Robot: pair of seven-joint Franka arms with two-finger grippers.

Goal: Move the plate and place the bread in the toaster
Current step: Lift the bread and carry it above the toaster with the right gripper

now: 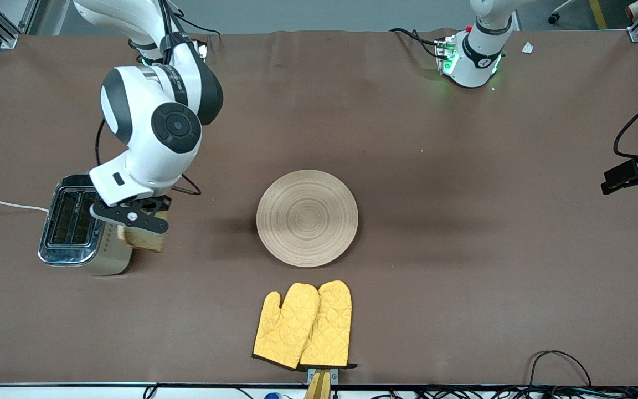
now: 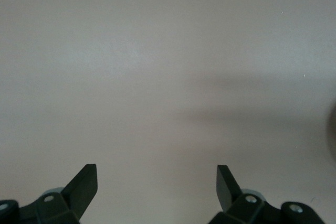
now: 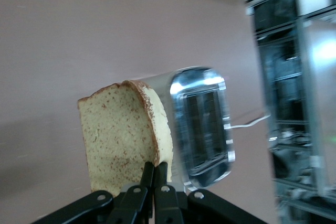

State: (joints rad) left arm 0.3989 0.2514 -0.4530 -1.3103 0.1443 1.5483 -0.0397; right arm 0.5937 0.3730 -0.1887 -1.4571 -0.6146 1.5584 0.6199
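Two arms share the brown table (image 1: 463, 233). In the front view we see the right gripper (image 1: 137, 223) up in the air just beside the toaster (image 1: 78, 227), over the table at the toaster's side that faces the plate, with the bread (image 1: 143, 238) hanging from it. The toaster stands at the right arm's end of the table, cream-bodied with a shiny chrome top and two dark slots, its white cord (image 1: 3, 204) trailing toward the table edge. The plate (image 1: 307, 218) lies flat near the middle of the table, round, pale wood, cut with concentric rings. A pair of quilted yellow oven mitts (image 1: 303, 325) lies nearer the front camera than the plate. Of the left arm we see the base (image 1: 474, 55); it waits.

In the left wrist view we see the left gripper (image 2: 157, 182) with its fingers spread wide and nothing between them, over bare table.

In the right wrist view we see the right gripper's black fingers (image 3: 147, 182) pinched together on the edge of the bread (image 3: 118, 140), a speckled light brown slice with a darker crust. The slice stands beside the toaster's (image 3: 202, 121) chrome top, outside the slots.
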